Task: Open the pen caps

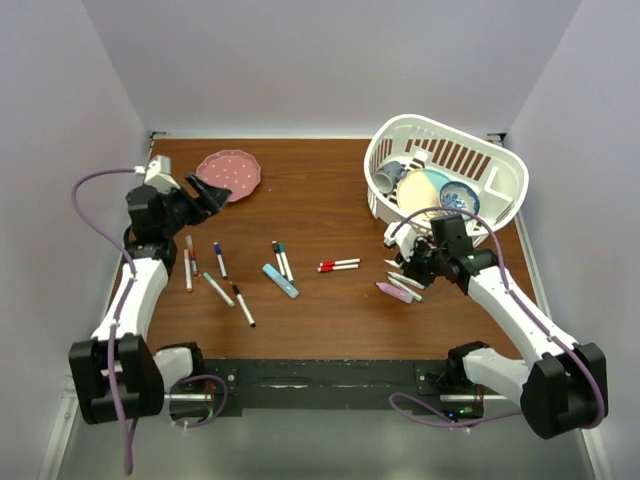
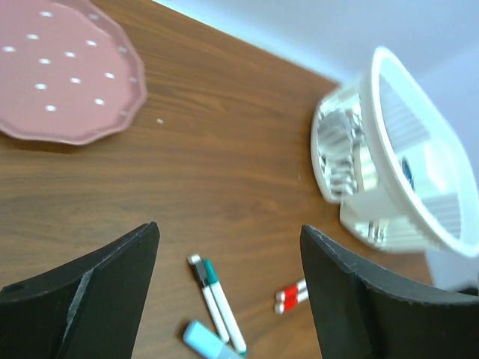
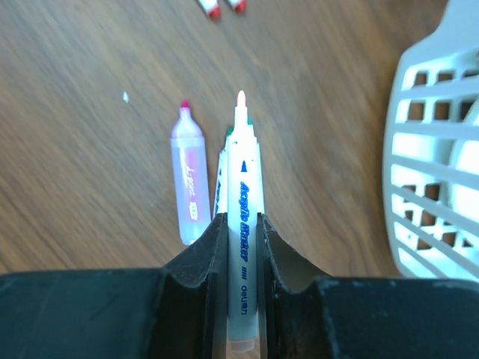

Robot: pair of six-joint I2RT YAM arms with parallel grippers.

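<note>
My right gripper is shut on a white marker whose bare tip points away, with no cap on it. Below it lie an uncapped pink highlighter and two other white markers. In the top view this gripper hovers in front of the basket. My left gripper is open and empty beside the pink plate; in its own view it looks down on two markers with a black cap and a teal cap, a blue highlighter and two red caps.
A white basket with dishes stands at the back right, close to my right gripper. The pink dotted plate sits back left. Several more markers lie scattered at left centre, a red-capped pair in the middle.
</note>
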